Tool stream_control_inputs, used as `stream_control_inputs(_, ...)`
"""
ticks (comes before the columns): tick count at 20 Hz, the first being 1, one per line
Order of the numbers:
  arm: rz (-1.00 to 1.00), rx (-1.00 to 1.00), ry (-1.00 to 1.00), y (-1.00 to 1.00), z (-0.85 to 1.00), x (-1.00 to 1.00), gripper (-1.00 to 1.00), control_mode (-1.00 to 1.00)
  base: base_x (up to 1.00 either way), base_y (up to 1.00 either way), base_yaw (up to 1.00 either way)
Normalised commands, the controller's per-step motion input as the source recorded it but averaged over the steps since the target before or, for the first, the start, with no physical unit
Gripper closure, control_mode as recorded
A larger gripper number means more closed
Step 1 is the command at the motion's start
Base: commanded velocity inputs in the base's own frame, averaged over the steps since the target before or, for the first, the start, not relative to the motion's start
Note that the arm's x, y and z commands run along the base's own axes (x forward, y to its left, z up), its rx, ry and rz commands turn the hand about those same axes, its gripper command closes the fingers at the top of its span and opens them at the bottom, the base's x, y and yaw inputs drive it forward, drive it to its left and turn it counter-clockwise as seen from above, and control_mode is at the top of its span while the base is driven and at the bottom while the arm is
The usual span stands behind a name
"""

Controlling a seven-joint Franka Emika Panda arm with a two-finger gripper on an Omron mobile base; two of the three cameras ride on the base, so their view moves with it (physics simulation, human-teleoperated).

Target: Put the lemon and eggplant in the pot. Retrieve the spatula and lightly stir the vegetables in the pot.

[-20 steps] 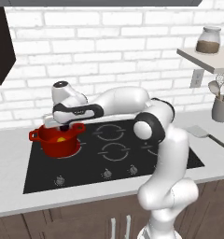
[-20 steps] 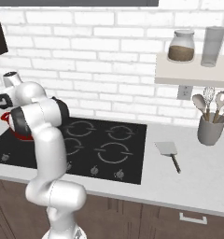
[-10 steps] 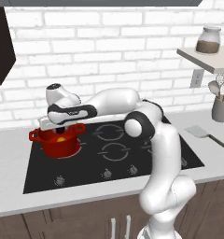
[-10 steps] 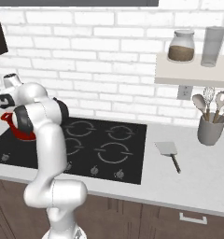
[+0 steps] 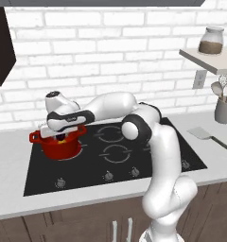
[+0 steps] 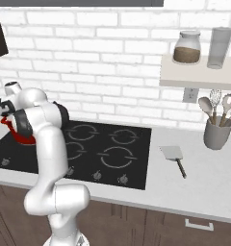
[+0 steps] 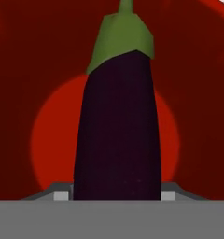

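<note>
From the left base view we see our hand (image 5: 62, 137) low over the red pot (image 5: 58, 146) at the stove's 9 o'clock burner, from the right the pot (image 6: 22, 137) behind our arm, the hand view shows our hand grasping the eggplant (image 7: 116, 130) over the pot's red inside (image 7: 39, 93), stem at 12 o'clock.

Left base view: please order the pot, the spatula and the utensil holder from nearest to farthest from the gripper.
1. The pot, directly under the gripper.
2. The spatula, on the counter right of the stove.
3. The utensil holder, farther right, by the wall.
</note>
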Motion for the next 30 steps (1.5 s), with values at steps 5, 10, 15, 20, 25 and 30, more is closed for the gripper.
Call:
stream_control_inputs(5,0.00,0.00,0.00,-0.17,-0.05,-0.01,-1.00,-1.00,0.00,0.00,0.00)
stream_control_inputs(10,0.00,0.02,-0.02,-0.25,0.14,-0.14,-1.00,-1.00,0.00,0.00,0.00)
stream_control_inputs(15,0.00,0.03,0.00,-0.15,0.31,-0.03,-1.00,-1.00,0.00,0.00,0.00)
stream_control_inputs(20,-0.01,0.09,-0.10,-0.25,0.88,-0.35,-1.00,-1.00,0.00,0.00,0.00)
stream_control_inputs(25,-0.11,0.17,-0.05,-0.67,0.95,-0.63,-1.00,-1.00,0.00,0.00,0.00)
stream_control_inputs(30,-0.31,0.23,0.04,-1.00,0.44,-0.60,-1.00,-1.00,0.00,0.00,0.00)
